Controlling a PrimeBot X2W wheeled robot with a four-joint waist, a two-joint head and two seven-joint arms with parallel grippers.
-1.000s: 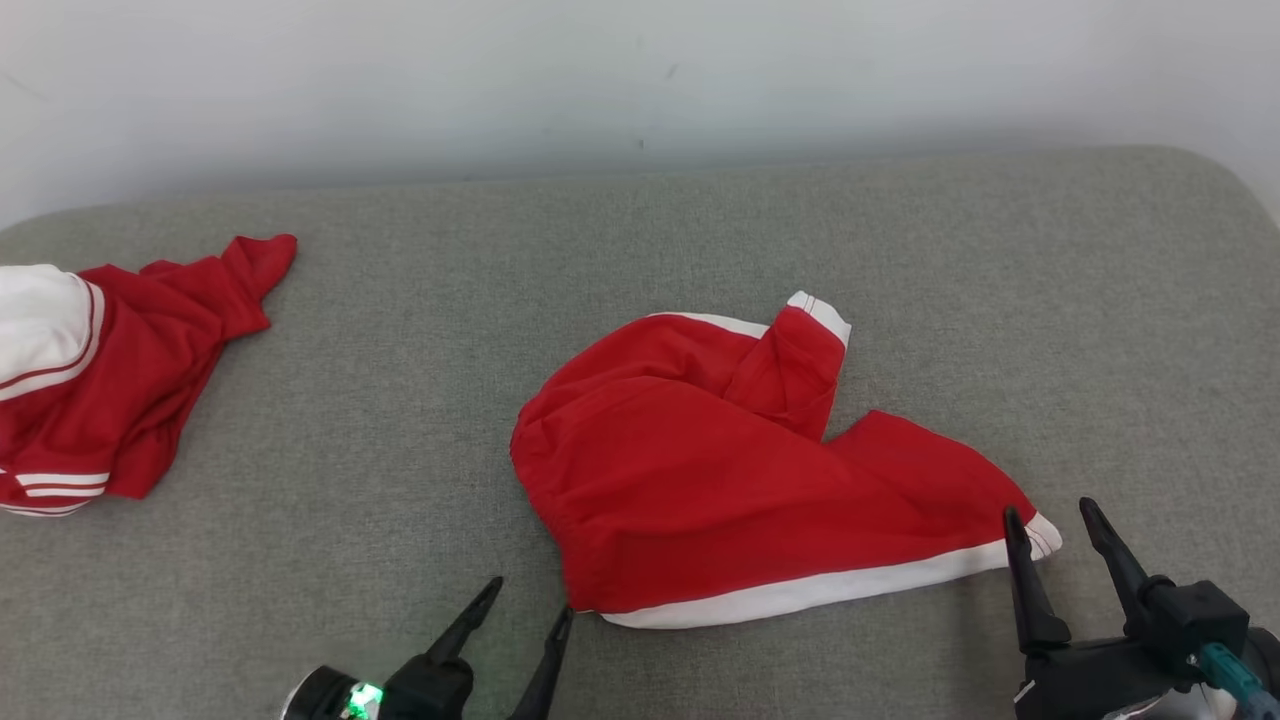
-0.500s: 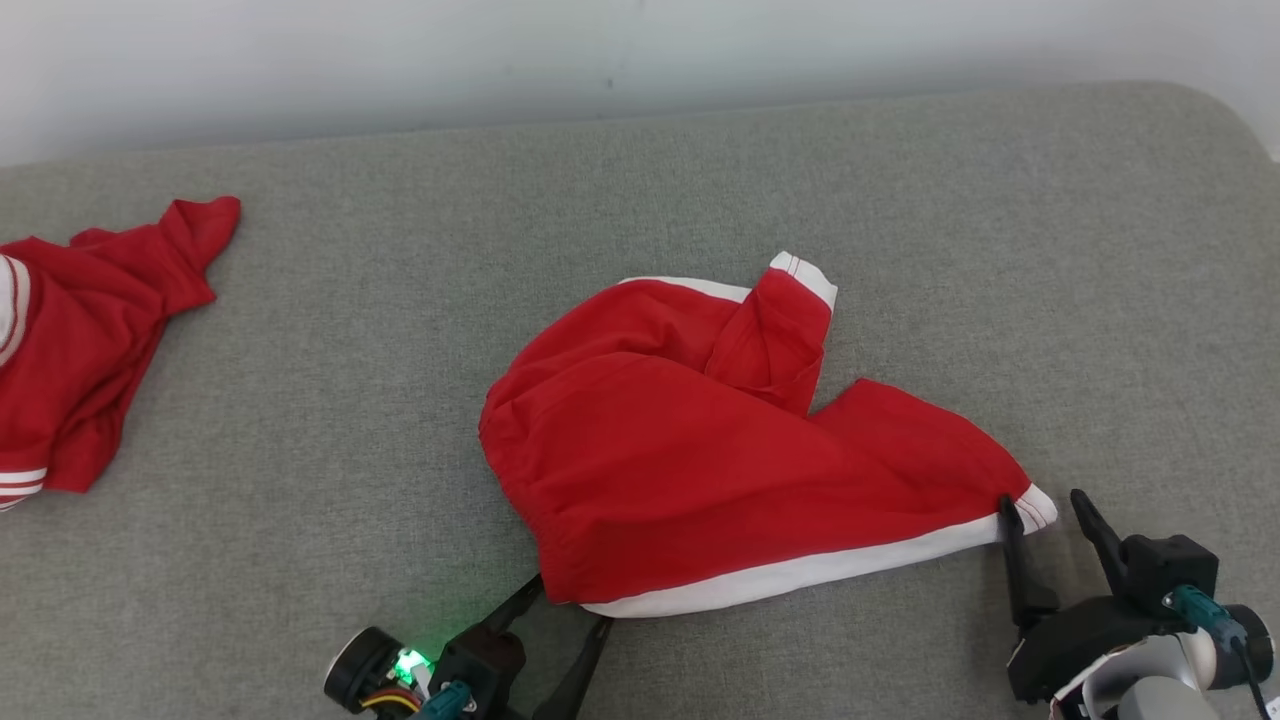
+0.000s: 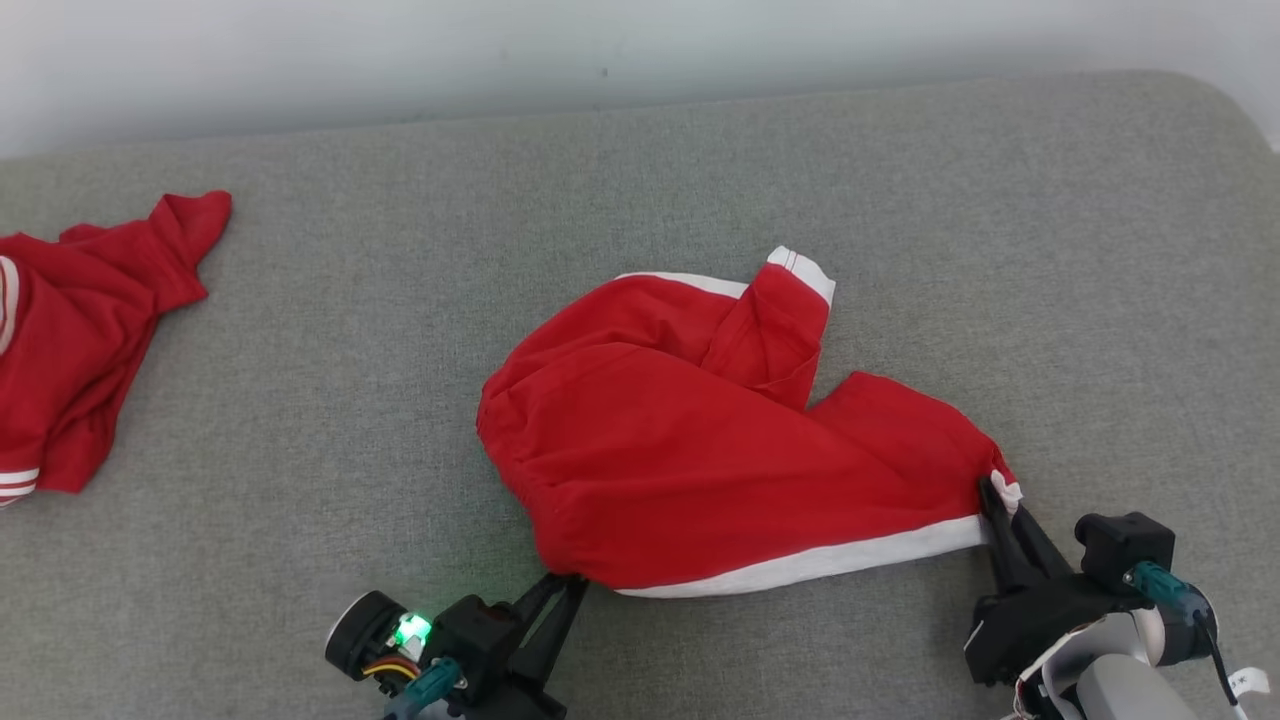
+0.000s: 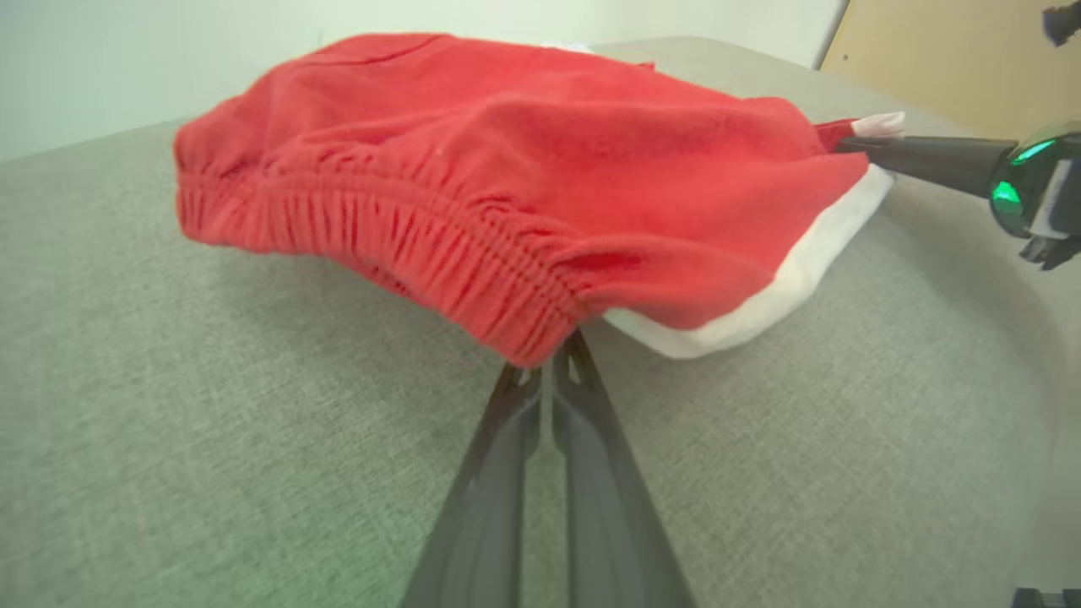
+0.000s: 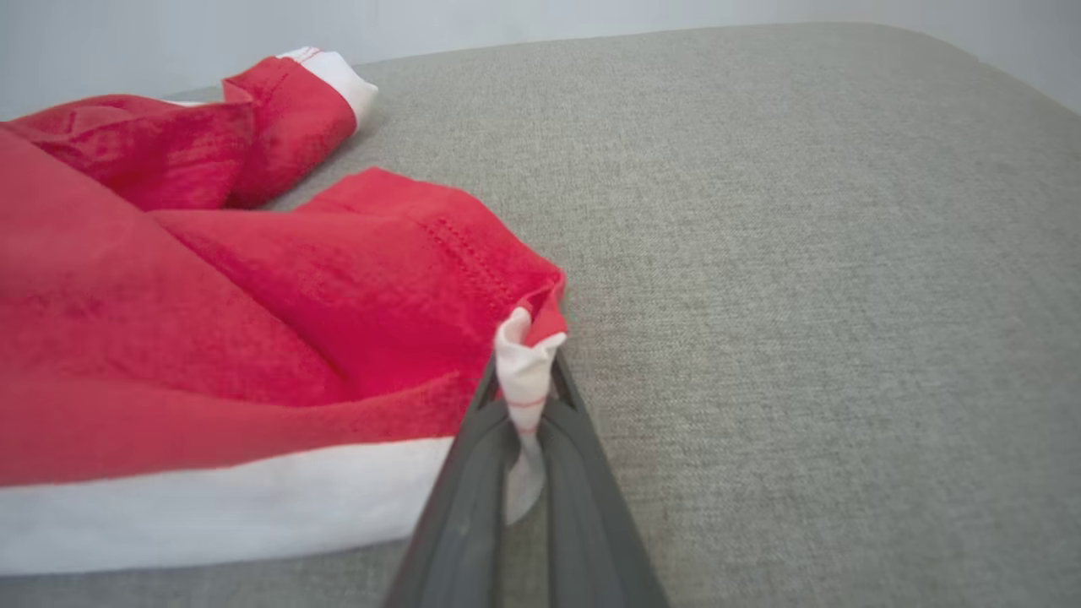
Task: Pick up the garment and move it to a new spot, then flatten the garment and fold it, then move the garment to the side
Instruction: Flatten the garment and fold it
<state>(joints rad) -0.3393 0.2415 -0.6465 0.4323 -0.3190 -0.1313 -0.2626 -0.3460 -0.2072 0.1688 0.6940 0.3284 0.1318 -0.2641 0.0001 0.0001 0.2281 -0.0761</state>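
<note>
The garment [image 3: 700, 450] is a pair of red shorts with white side stripes, lying crumpled on the grey cushion [image 3: 640, 200]. My left gripper [image 3: 568, 585] is shut on its near waistband corner; in the left wrist view the elastic waistband [image 4: 439, 262] bunches at the gripper [image 4: 553, 359]. My right gripper [image 3: 995, 492] is shut on the white-trimmed leg hem at the right; in the right wrist view the pinched white hem [image 5: 524, 371] sticks up between the fingers [image 5: 460, 498]. The other leg [image 3: 785, 320] is folded back over the garment.
A second red and white garment [image 3: 80, 320] lies at the cushion's left edge. A pale wall [image 3: 640, 50] runs behind the cushion. In the left wrist view a tan panel [image 4: 946, 59] stands beyond the cushion's rounded corner.
Both grippers moved forward onto the garment and closed, the left on the waistband corner, the right on the leg hem, which now bunches up. The camera tilted down slightly.
</note>
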